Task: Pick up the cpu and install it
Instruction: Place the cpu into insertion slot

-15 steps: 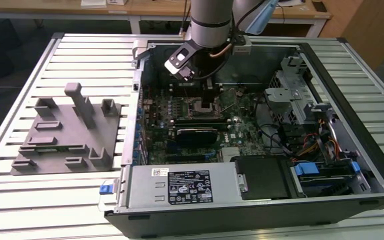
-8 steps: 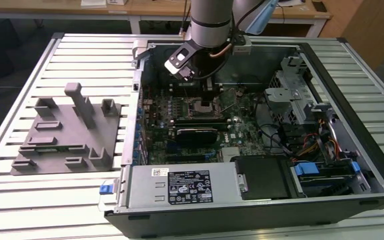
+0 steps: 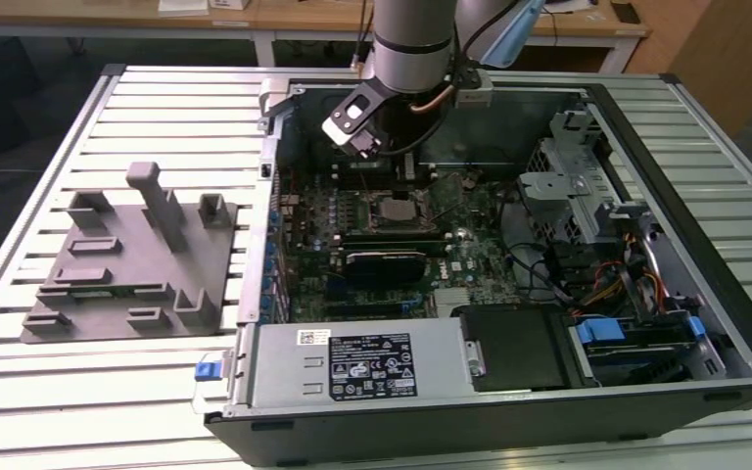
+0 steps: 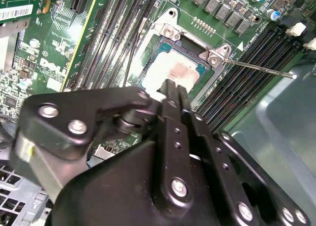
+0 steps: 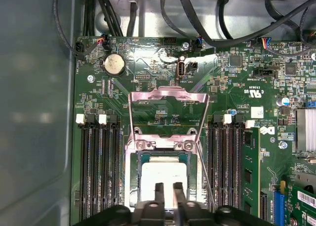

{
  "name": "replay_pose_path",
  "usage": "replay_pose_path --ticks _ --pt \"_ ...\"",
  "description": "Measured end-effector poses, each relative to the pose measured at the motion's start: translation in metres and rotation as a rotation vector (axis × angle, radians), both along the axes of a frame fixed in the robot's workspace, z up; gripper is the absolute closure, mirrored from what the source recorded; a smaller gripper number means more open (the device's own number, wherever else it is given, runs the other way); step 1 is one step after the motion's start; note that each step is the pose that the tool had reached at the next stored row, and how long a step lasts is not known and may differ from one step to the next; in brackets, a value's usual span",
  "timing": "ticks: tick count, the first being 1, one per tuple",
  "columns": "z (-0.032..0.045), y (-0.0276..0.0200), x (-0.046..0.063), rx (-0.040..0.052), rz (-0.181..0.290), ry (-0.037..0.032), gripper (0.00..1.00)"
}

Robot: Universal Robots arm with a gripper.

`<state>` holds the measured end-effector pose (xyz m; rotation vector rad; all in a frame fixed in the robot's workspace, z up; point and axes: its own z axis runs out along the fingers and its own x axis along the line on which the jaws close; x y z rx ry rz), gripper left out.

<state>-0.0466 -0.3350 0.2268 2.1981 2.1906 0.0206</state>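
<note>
The cpu point(image 5: 163, 174) is a pale silver square lying flat inside the motherboard's socket point(image 3: 396, 209), also seen in the second wrist view point(image 4: 174, 70). The socket's metal frame point(image 5: 168, 95) stands raised, and its thin wire lever point(image 4: 256, 67) is swung out to the side. My gripper point(image 5: 168, 196) hovers just above the chip, with its two black fingers drawn together to a narrow slit and nothing between them. In the second wrist view the gripper point(image 4: 173, 95) covers one edge of the chip. In the exterior view the arm point(image 3: 409, 59) reaches down into the open computer case.
Memory slots point(image 5: 98, 161) flank the socket on both sides. A grey fixture point(image 3: 128, 255) lies on the slatted table at the exterior view's left. The power supply point(image 3: 350, 362), the drive cage point(image 3: 586, 196) and cables point(image 3: 611, 284) crowd the case.
</note>
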Motion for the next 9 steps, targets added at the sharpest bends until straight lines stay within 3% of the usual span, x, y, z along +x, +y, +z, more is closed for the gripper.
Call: replay_pose_path --ticks 1,3,9 --pt "0.0 0.0 0.0 0.0 0.0 0.0 0.87" --pt "0.0 0.0 0.0 -0.0002 0.0 0.0 0.89" --pt "0.0 0.0 0.0001 -0.0003 0.0 0.0 0.89"
